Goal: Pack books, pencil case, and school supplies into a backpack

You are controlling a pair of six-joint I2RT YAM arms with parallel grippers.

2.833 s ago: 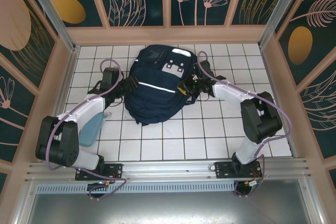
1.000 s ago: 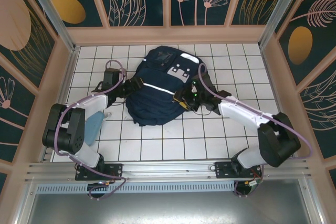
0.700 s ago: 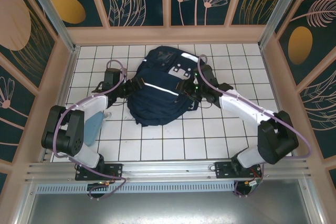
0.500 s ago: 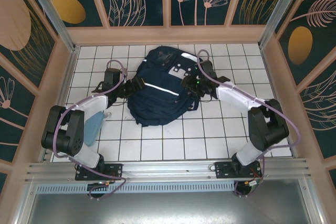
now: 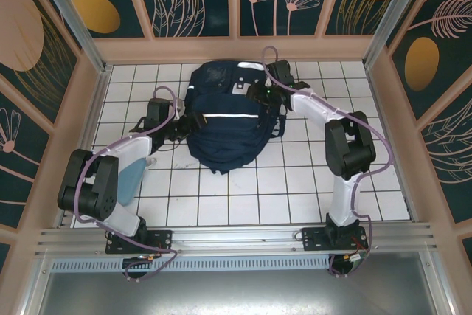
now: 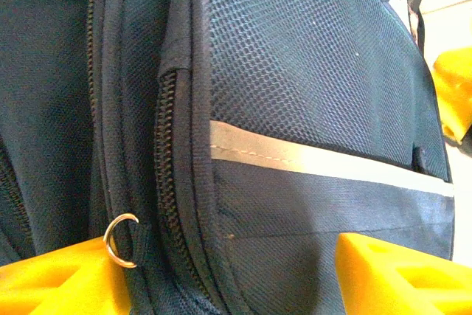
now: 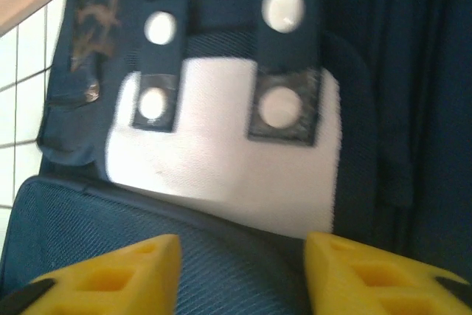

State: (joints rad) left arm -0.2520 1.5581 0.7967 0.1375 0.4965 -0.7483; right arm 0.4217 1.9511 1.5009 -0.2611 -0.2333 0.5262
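Backpack [image 5: 221, 130] rotated, blue pouch [image 5: 127, 182] apart at left

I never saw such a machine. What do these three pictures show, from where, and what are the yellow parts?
Two robot arms are bolted at the near edge of a tiled table. The wide picture is from a camera above; the close ones are from each wrist. On it lies a dark navy backpack, a light blue object by the left arm. The yellow parts are fingers. The left fingers straddle the backpack's zipper edge; whether they pinch it is unclear. The right fingers stand apart by its white patch, apparently holding nothing.
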